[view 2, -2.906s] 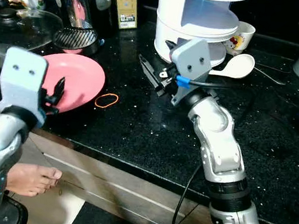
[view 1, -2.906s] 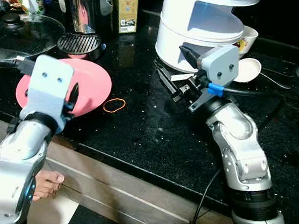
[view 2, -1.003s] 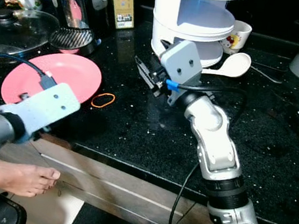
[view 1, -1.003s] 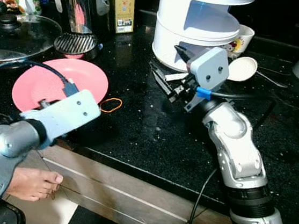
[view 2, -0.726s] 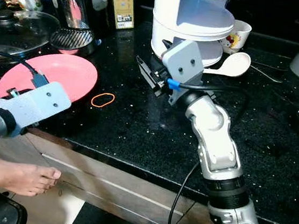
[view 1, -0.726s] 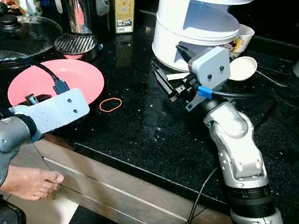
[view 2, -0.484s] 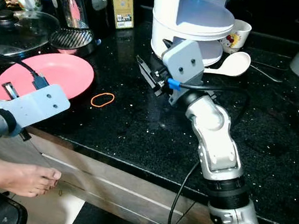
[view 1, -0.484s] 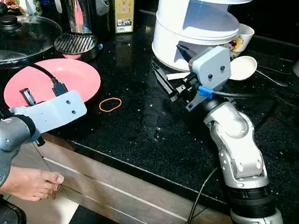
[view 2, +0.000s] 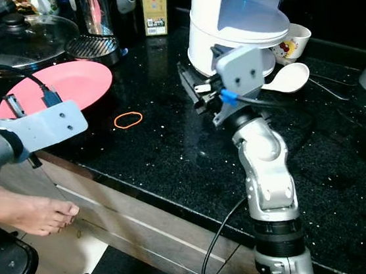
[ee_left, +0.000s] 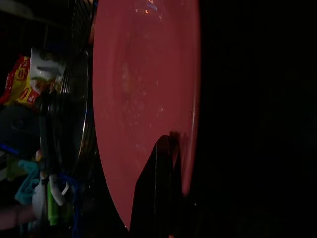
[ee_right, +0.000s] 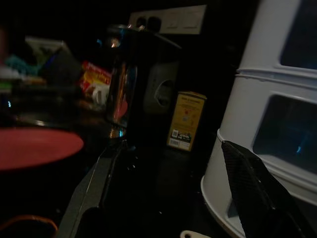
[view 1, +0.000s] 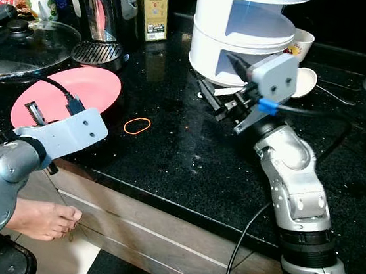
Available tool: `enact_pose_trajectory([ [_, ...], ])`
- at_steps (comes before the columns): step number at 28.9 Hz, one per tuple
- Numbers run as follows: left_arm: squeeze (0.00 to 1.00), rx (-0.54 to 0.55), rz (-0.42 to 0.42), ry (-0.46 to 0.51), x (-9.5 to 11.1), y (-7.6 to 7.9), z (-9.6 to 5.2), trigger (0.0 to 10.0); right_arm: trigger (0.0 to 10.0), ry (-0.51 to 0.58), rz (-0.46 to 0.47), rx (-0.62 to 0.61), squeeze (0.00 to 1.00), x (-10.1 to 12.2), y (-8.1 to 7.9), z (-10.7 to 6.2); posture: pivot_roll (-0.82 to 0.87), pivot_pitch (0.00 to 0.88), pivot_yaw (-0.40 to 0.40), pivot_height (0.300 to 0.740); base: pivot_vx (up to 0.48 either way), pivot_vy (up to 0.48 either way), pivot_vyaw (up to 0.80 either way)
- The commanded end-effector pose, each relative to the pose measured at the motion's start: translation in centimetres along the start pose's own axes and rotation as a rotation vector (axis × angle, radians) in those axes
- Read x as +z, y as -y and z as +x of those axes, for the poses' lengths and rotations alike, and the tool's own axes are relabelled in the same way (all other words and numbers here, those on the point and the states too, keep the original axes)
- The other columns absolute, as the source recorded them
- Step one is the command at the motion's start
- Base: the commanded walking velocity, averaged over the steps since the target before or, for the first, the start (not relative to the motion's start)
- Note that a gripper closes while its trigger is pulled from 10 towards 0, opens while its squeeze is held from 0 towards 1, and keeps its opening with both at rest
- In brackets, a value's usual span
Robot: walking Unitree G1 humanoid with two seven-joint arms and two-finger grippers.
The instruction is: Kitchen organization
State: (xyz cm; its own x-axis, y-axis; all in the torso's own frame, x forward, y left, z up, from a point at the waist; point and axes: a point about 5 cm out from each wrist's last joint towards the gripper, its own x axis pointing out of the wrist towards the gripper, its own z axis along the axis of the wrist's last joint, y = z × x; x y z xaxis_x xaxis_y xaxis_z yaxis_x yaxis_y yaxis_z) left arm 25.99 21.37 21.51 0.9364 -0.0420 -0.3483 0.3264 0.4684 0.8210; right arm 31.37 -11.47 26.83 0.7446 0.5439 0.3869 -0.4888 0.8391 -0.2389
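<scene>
Pink plate [view 1: 65, 94]: lies tilted on the black granite counter [view 1: 187, 157], near its front edge, on the robot's left side.
Left gripper [view 1: 33, 109]: over the near part of the plate; one serrated finger [view 2: 14, 106] shows above the pink surface. In the left wrist view a dark finger [ee_left: 161, 188] lies across the plate's rim. Whether the fingers are spread or closed on the rim I cannot tell; that view is too dark.
Orange rubber band [view 1: 137, 126]: loose on the counter just beside the plate, toward the middle.
Right gripper [view 1: 216, 91]: held above the counter just in front of the white tiered stand [view 1: 245, 25], fingers spread apart with nothing between them.
White tiered stand: at the back of the counter, with open shelves.
White spoon [view 2: 289, 76]: beside the stand's base, behind the right wrist.
White cup [view 2: 291, 42]: behind the spoon, with a printed picture on it.
Glass pot lid [view 1: 22, 36]: behind the plate, at the left.
Black round grid [view 1: 97, 53]: between lid and stand, under a clear-sided appliance [view 1: 99, 2].
Yellow box [view 1: 152, 6]: upright near the back, left of the stand.
Person's bare foot [view 1: 45, 218]: on the floor below the counter edge.
</scene>
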Motion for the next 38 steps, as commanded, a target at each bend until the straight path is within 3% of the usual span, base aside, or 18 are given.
enact_pose_trajectory([
  [1, 0.00, -0.127, -0.004, 0.085, 1.4, 1.1, 0.1, 0.0, 10.0, 0.026, 0.096, -0.028, 0.00, 0.2, 0.4, 0.0, 0.01, 0.067, -0.008, 0.732, 0.000, 0.000, 0.00],
  [5, 0.00, -0.186, 0.029, 0.132, 2.6, 1.1, -0.2, 0.0, 10.0, 0.059, 0.159, -0.047, 0.00, 0.6, 0.7, 0.1, 0.01, 0.065, -0.006, 0.732, 0.000, 0.000, 0.00],
  [9, 0.00, -0.251, 0.117, 0.201, 4.2, 1.2, -0.2, 0.0, 10.0, 0.109, 0.235, -0.071, 0.00, 1.2, 1.0, 0.2, 0.01, 0.059, 0.003, 0.732, 0.000, 0.000, 0.00],
  [20, 0.00, -0.365, 0.250, 0.257, 5.6, 2.2, 0.0, 0.0, 10.0, 0.159, 0.349, -0.133, 0.00, 1.8, 1.9, 0.2, 0.02, 0.049, 0.011, 0.732, 0.000, 0.000, 0.00],
  [24, 0.00, -0.414, 0.379, 0.269, 5.9, 2.1, -0.1, 0.0, 10.0, 0.158, 0.391, -0.157, 0.00, 1.6, 2.4, 0.2, 0.03, 0.039, 0.004, 0.732, 0.000, 0.000, -0.74],
  [26, 0.00, -0.397, 0.443, 0.274, 6.2, 1.5, 0.0, 0.0, 10.0, 0.167, 0.405, -0.163, 0.00, 1.7, 2.5, 0.2, 0.03, 0.037, 0.003, 0.732, 0.000, 0.000, -0.80],
  [32, 0.00, -0.294, 0.501, 0.326, 7.8, 0.0, 0.2, 0.0, 10.0, 0.193, 0.420, -0.172, 0.00, 2.0, 2.8, 0.2, 0.03, 0.037, 0.004, 0.732, 0.000, 0.000, -0.71],
  [38, 0.00, -0.275, 0.548, 0.401, 9.4, -0.2, 0.0, 0.0, 10.0, 0.211, 0.424, -0.178, 0.00, 2.3, 3.1, 0.1, 0.03, 0.038, 0.003, 0.732, 0.000, 0.000, -0.09],
])
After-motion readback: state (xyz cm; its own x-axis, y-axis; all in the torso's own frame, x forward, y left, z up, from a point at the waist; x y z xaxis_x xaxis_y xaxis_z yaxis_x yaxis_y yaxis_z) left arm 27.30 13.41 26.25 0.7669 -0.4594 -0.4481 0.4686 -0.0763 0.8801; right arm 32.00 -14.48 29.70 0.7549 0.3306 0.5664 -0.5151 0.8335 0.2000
